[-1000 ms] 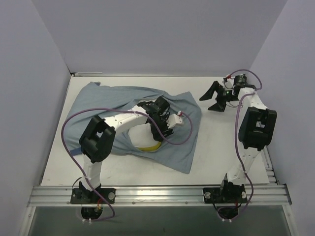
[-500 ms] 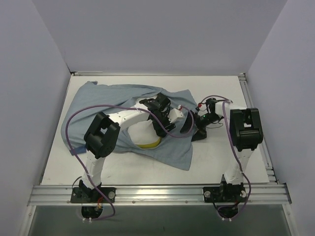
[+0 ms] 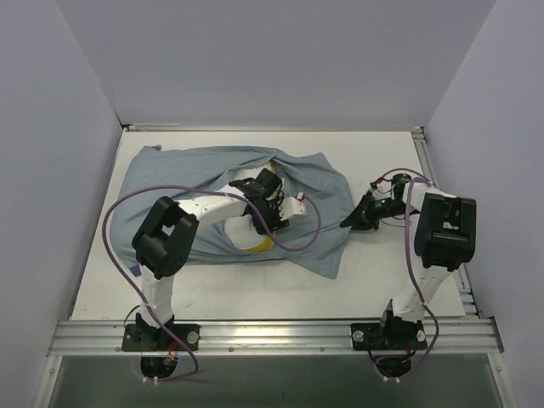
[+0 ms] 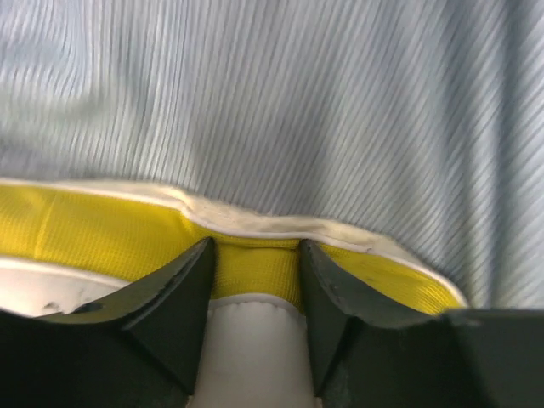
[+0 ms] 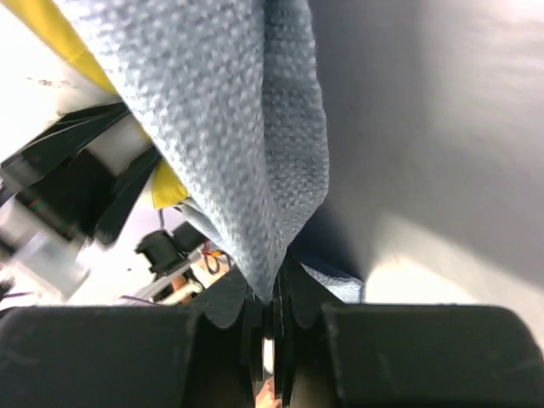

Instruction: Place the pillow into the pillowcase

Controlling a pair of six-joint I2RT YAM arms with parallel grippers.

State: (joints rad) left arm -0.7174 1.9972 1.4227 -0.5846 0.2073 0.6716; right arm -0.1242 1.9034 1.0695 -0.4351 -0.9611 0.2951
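The pillow [image 4: 85, 238], which I judge light and squashy, lies on the worktop [image 3: 382, 272] partly inside the limp pillowcase [image 3: 187, 174]; left jaws are closing on its firmer yellow edge, the likeliest hold; right jaws clamp the case's cloth.

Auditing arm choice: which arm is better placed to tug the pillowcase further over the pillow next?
Right, probably. The right pincer is shut on the pillowcase edge, ready to pull. The left pincer is closing on the pillow's yellow band at the opening, so it is occupied.
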